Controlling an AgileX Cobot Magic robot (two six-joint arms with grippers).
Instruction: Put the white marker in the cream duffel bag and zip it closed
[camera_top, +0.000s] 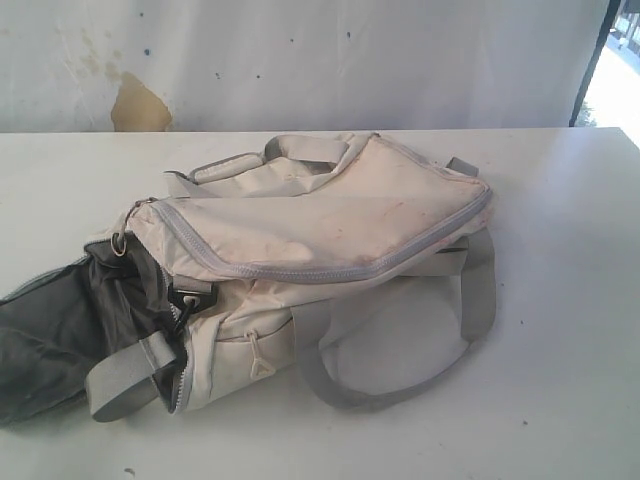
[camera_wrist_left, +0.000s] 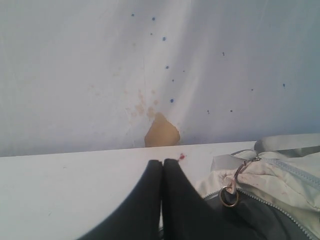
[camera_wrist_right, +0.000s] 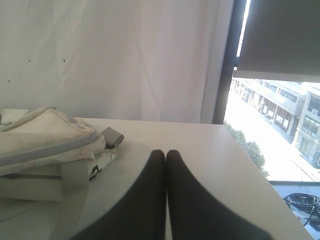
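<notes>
the left gripper (camera_wrist_left: 162, 163) is two smooth black tapered fingers (camera_wrist_left: 147, 200) pressed flat together with nothing between them. the right gripper (camera_wrist_right: 165, 154) is the same pair of matte black fingers (camera_wrist_right: 190, 205), also pressed together and empty. that makes two grippers with two fingers each.

just beside the left gripper lies the open end of the large soft cream fabric duffel bag (camera_wrist_left: 280, 180). a single small metal ring (camera_wrist_left: 229, 196) hangs there at the start of a pale grey toothed zipper; whether finger and bag touch cannot be told. near the right gripper is the bag's other end (camera_wrist_right: 45, 132), with a grey webbing tab (camera_wrist_right: 114, 136) sticking out.

in the exterior view the one bag (camera_top: 320, 225) fills the middle of the frame. it is slumped and creased, with faint reddish stains on its flap. one long grey zipper (camera_top: 300, 271) curves along the flap edge, and a second runs down the open end (camera_top: 178, 385). crumpled dark grey lining (camera_top: 60, 330) spills out at the lower left. a single flat grey webbing strap (camera_top: 478, 300) loops out to the lower right, and a short cream pull tab (camera_top: 258, 355) hangs on the side. where the white marker is cannot be told from these views.

the bag rests on a smooth white table (camera_top: 560, 330). behind the table hangs a wrinkled white backdrop cloth (camera_top: 400, 60), dotted with blue specks and torn to show one tan patch (camera_top: 135, 105). past the table's edge, the right wrist view shows a bright window with buildings (camera_wrist_right: 280, 100) and a coil of black cable (camera_wrist_right: 302, 202).
</notes>
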